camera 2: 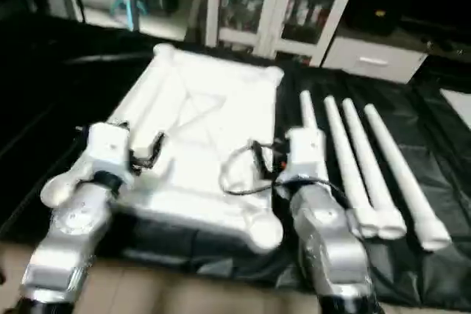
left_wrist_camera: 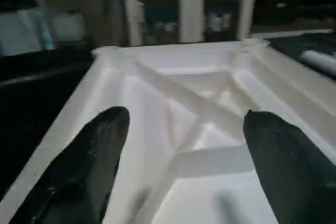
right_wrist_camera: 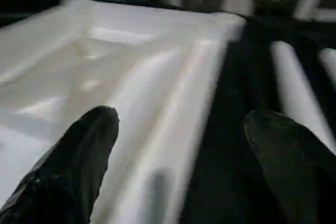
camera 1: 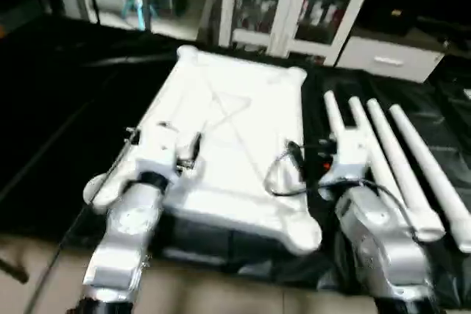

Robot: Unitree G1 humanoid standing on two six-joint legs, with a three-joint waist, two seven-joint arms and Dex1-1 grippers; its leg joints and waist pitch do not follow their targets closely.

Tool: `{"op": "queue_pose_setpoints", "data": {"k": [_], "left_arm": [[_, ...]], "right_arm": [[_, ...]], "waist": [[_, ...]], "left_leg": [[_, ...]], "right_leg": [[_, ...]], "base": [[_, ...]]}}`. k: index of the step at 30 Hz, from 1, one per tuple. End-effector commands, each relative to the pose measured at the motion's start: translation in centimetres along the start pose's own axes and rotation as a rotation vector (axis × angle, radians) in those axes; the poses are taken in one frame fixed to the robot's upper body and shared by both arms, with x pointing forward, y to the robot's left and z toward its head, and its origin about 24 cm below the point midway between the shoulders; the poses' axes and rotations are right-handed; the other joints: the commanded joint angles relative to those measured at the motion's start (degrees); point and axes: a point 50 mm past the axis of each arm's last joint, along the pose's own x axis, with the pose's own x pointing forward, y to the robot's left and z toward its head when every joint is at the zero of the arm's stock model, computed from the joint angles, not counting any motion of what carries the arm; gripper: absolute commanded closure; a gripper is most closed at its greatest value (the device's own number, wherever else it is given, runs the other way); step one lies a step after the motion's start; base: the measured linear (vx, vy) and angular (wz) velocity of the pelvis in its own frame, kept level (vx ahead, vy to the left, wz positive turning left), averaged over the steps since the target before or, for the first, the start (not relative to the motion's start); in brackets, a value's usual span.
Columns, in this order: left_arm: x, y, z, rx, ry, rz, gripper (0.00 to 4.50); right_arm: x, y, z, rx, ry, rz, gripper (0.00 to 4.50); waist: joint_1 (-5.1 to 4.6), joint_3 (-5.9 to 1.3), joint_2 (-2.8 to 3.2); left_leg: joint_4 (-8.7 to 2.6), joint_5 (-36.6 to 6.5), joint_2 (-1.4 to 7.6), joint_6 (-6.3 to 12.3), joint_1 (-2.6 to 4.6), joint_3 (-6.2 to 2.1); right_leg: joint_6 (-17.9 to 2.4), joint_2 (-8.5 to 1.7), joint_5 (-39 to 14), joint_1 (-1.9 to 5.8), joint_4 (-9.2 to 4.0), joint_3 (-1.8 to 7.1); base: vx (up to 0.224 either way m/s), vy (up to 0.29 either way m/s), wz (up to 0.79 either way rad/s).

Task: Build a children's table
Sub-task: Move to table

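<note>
Black-draped counter [camera 1: 66, 145]: our tabletop [camera 1: 235, 137] lies ribs-up, four legs [camera 1: 397, 159] beside its right edge; left fingers [left_wrist_camera: 86, 166] and right fingers [right_wrist_camera: 73, 166] spread, empty.

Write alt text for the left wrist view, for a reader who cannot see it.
The left gripper, its two black fingers spread wide and holding nothing, hangs over the white plastic rectangular tabletop, which lies upside down with its X-shaped ribs showing. Behind it stands a white glass-door cabinet.
</note>
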Motion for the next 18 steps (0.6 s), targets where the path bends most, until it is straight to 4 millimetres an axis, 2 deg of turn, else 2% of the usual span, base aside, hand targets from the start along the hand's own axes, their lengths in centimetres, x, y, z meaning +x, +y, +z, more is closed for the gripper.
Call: {"op": "queue_pose_setpoints", "data": {"k": [1,2,3,4,5,6,7,8,9,10,11,12,13,14,15,16,17,18], "left_arm": [[0.1,0.9,0.7,0.024,-0.023,0.015,0.6],[0.2,0.9,0.6,0.025,-0.019,0.007,0.6],[0.2,0.9,0.6,0.025,-0.019,0.007,0.6],[0.4,0.6,0.5,0.027,-0.018,-0.009,0.6],[0.4,0.5,0.5,0.022,-0.02,-0.013,0.6],[0.4,0.3,0.5,0.013,-0.023,-0.017,0.6],[0.4,0.2,0.5,0.008,-0.023,-0.022,0.6],[0.3,-0.1,0.4,0.003,-0.025,-0.036,0.6],[0.3,-0.2,0.4,0.002,-0.027,-0.042,0.6],[0.3,-0.4,0.5,-0.006,-0.034,-0.056,0.6],[0.1,-0.6,0.6,-0.014,-0.044,-0.078,0.6],[0.1,-0.7,0.7,-0.012,-0.041,-0.101,0.6],[0.0,-0.8,0.7,-0.011,-0.044,-0.112,0.6],[-0.1,-1.0,0.9,-0.001,-0.056,-0.169,0.6],[-0.3,-1.1,1.1,0.01,-0.073,-0.217,0.6],[-0.4,-1.1,1.3,0.019,-0.086,-0.248,0.6],[-0.6,-1.2,1.5,0.019,-0.099,-0.303,0.6],[-1.0,-1.4,1.6,0.037,-0.104,-0.402,0.6]], "right_arm": [[0.1,1.0,1.1,0.01,-0.043,0.033,0.3],[0.0,0.8,1.1,0.009,-0.042,0.029,0.3],[0.0,0.8,1.1,0.009,-0.042,0.029,0.3],[-0.4,0.1,1.1,0.025,-0.035,-0.005,0.3],[-0.6,-0.3,1.2,0.028,-0.034,-0.014,0.3],[-0.8,-0.6,1.2,0.019,-0.033,-0.02,0.3],[-0.9,-0.8,1.2,0.012,-0.031,-0.024,0.3],[-1.2,-1.3,1.2,-0.005,-0.028,-0.04,0.3],[-1.3,-1.4,1.2,-0.008,-0.027,-0.047,0.3],[-1.4,-1.6,1.3,-0.001,-0.03,-0.052,0.3],[-1.6,-1.6,1.5,0.002,-0.034,-0.046,0.3],[-1.7,-1.5,1.7,0.002,-0.036,-0.03,0.3],[-1.8,-1.4,1.7,0.001,-0.036,-0.021,0.3],[-1.9,-1.2,1.9,0.001,-0.033,0.019,0.3],[-2.1,-0.9,2.1,-0.017,-0.03,0.069,0.3],[-2.2,-0.7,2.2,-0.031,-0.026,0.101,0.3],[-2.3,-0.5,2.3,-0.042,-0.021,0.151,0.3],[-2.6,-0.4,2.6,-0.078,-0.019,0.228,0.3]], "waist": [[2.41,-2.55,0.3],[2.11,-2.42,1.06],[1.07,-2.67,4.19],[0.35,-3.8,7.73],[-1.05,-3.4,5.48],[-0.33,-3.1,5.32],[0.15,-2.89,5.35],[-0.31,-2.68,4.23],[-0.24,-2.16,3.26],[-0.65,-2.07,1.99],[0.84,-2.26,-0.38],[2.85,-3.01,-0.95],[3.01,-3.65,-0.88],[2.48,-4.11,-1.03],[1.11,-3.78,-0.21],[1.04,-3.94,1.13],[0.14,-4.11,2.28],[0.48,-4.5,2.43]], "left_leg": [[-2.49,7.3,3.9,-5.15,-6.99,-2.39],[-5.69,10.7,4.32,-4.57,-6.39,-2.23],[-13.43,17.9,4.08,-1.31,-3.84,-1.04],[-14.56,10.5,7.43,-6.38,3.54,-2.58],[-16.48,3.5,14.53,-6.54,4.76,-5.07],[-17.29,-4.4,14.6,-8.49,4.32,-1.95],[-17.92,-6.1,14.05,-8.96,4.05,-0.42],[-19.18,-10.2,13.93,-8.67,4.69,2.07],[-19.91,-13.5,12.93,-9.04,5.53,5.82],[-19.44,-15.4,11.8,-8.49,6.23,7.08],[-14.18,-15.7,4.56,-4.98,3.03,8.43],[-7.25,-4.2,2.85,-0.33,-1.95,3.74],[-6.97,3.7,3.4,0.02,-4.31,1.55],[-8.3,16.5,2.43,-1.26,-5.78,0.35],[-12.05,26.6,2.59,-1.91,-5.74,0.23],[-13.3,30.1,2.48,-1.69,-5.01,0.42],[-12.98,33.1,4.19,-0.2,-4.83,-0.35],[-12.17,31.6,5.59,-0.2,-3.84,-0.42]], "right_leg": [[-32.9,-10.24,15.9,8.07,-6.19,6.4],[-30.0,-7.85,13.9,6.98,-5.97,3.54],[-19.5,-1.03,2.7,5.44,-5.12,-2.16],[-10.2,2.99,-4.4,-1.22,0.3,-2.71],[-2.1,0.62,-8.7,-3.41,6.05,-2.44],[1.0,-0.45,-5.2,-4.7,6.69,-3.03],[0.8,-0.46,-3.0,-4.98,6.66,-3.68],[-1.3,-1.27,2.0,-5.08,5.33,-4.47],[-4.3,-2.08,4.3,-5.33,3.18,-4.74],[-5.9,-2.4,3.9,-5.09,1.62,-4.14],[-8.3,-4.1,-4.1,-0.93,-4.82,1.39],[-12.2,-12.65,-9.9,5.39,-8.1,7.96],[-12.7,-12.94,-2.8,7.03,-6.24,7.81],[-10.2,-8.84,20.3,6.55,-2.77,4.26],[-8.6,-4.38,42.0,4.23,-0.05,0.4],[-7.2,-2.35,46.0,2.91,0.22,-0.99],[-4.9,-1.25,43.6,2.06,0.44,-1.17],[-4.6,-1.66,38.3,1.46,-0.02,-0.5]], "base": [[0.151,0.069,0.01],[0.129,0.068,0.05],[0.114,0.079,0.08],[0.114,0.079,0.08],[0.139,0.081,-0.17],[0.149,0.061,-0.39],[0.149,0.061,-0.39],[0.12,0.043,-0.46],[0.125,-0.015,-0.56],[0.125,-0.015,-0.56],[0.133,-0.075,-0.42],[0.141,-0.064,-0.29],[0.141,-0.064,-0.29],[0.154,-0.039,-0.22],[0.0,0.0,0.0],[0.0,0.0,0.0],[-0.053,-0.061,-0.15],[0.0,0.0,0.0]]}}
